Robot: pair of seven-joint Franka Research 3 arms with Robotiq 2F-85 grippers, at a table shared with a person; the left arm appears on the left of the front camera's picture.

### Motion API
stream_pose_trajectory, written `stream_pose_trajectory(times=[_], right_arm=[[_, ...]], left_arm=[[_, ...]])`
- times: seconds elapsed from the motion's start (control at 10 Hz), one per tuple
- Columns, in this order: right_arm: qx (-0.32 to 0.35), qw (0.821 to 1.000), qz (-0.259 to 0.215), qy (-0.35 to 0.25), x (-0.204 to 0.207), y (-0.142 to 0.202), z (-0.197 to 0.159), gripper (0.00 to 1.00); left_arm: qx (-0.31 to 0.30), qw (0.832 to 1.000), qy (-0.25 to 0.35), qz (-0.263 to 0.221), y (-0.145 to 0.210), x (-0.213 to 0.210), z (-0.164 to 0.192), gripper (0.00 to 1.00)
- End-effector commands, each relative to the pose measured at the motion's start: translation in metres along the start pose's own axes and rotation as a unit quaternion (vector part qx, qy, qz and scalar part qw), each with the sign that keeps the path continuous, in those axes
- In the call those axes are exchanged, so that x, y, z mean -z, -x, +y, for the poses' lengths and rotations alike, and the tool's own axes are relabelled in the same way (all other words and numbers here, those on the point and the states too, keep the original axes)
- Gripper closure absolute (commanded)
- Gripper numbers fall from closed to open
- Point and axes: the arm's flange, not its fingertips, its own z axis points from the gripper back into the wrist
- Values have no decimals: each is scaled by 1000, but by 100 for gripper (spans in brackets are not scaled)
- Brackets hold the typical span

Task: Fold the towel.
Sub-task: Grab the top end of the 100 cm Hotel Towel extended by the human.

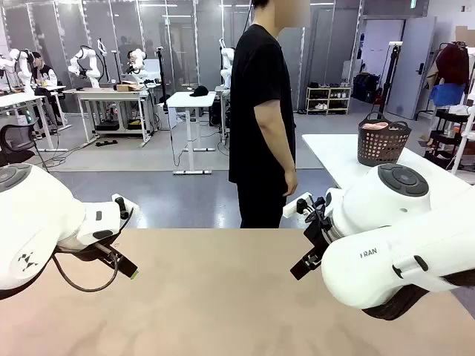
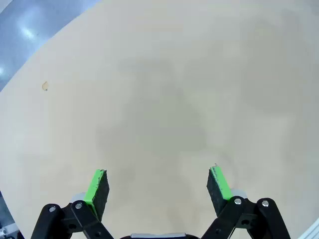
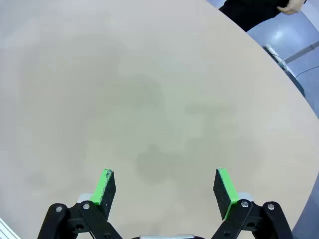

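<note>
Front view: the towel (image 1: 374, 125) is just a pink lump poking over the rim of the dark basket (image 1: 384, 144), up around 2 o'clock on the white side table (image 1: 334, 152), well apart from both arms.
Basket contents: pink cloth on top, and I can't tell if anything's under it.
Tabletop (image 1: 223, 297): tan, with both arms hovering over it, one at 9 o'clock and one at 3.
Person: standing side-on at 12 o'clock by the far edge, hand (image 1: 289, 182) hanging loose.
Left gripper (image 2: 159, 181): spread wide, nothing between the green pads.
Right gripper (image 3: 167, 186): same deal, fingers apart and holding nothing.
Handling guess: terry cloth, so light, floppy and grippy rather than slick. It'll sag and bunch if you grab it mid-cloth.
Where to grab: I'd pinch two corners along one edge, one gripper each, once it's laid out flat.
</note>
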Motion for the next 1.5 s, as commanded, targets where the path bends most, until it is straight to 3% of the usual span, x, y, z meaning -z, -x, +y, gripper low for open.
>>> stream_pose_trajectory(times=[0.0, 1.4], right_arm=[[0, 1000, 0, 0, 0, 0, 0, 0], [0, 1000, 0, 0, 0, 0, 0, 0]], left_arm=[[0, 1000, 0, 0, 0, 0, 0, 0], [0, 1000, 0, 0, 0, 0, 0, 0]])
